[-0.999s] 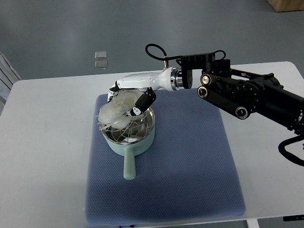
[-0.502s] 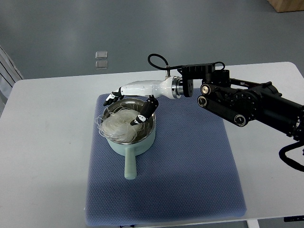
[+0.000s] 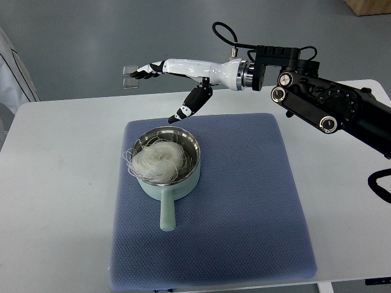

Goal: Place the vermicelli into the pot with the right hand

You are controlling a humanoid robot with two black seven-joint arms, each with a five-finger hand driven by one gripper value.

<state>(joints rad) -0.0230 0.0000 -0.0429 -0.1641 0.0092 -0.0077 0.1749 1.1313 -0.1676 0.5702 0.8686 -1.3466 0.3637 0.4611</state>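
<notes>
The right hand (image 3: 174, 76) had let go of the vermicelli (image 3: 157, 161) and lifted clear of the pot (image 3: 167, 174), up toward the far edge of the counter (image 3: 61, 183); its fingers (image 3: 186, 108) were spread and held nothing. The noodles lay as a loose nest inside the pot, a few strands over the left rim, so the task looked essentially done. The pot sat on the blue mat (image 3: 244, 201), its handle pointing toward the robot, long axis running near to far.

White table (image 3: 55, 183) with rounded corners, blue-grey quilted mat (image 3: 244, 213) lying across its middle, grey smooth floor (image 3: 91, 36) beyond the table, two small clear squares (image 3: 129, 76) on the floor just past the table's far edge, brown box corner (image 3: 369, 6) at far right, even soft light
</notes>
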